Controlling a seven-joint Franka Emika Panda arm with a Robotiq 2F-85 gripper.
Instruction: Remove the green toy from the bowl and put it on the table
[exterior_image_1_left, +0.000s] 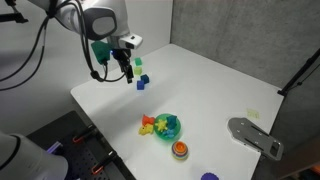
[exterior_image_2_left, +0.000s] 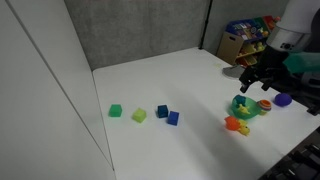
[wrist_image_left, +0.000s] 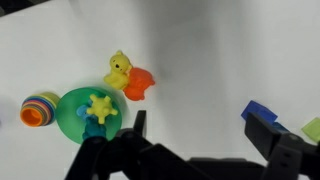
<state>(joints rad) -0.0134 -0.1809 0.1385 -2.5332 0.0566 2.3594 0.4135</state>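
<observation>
- one green toy sits in the bowl, touching a yellow star.
- we judge it light, stiff, smooth; pinch its blocky sides.
- gripper gapes wide, empty, above the table.

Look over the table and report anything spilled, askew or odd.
Nothing looks spilled or broken. The bowl sits upright on the table, with a yellow star toy and the green toy inside. A yellow bear and orange piece lie just outside its rim, possibly strays.
</observation>
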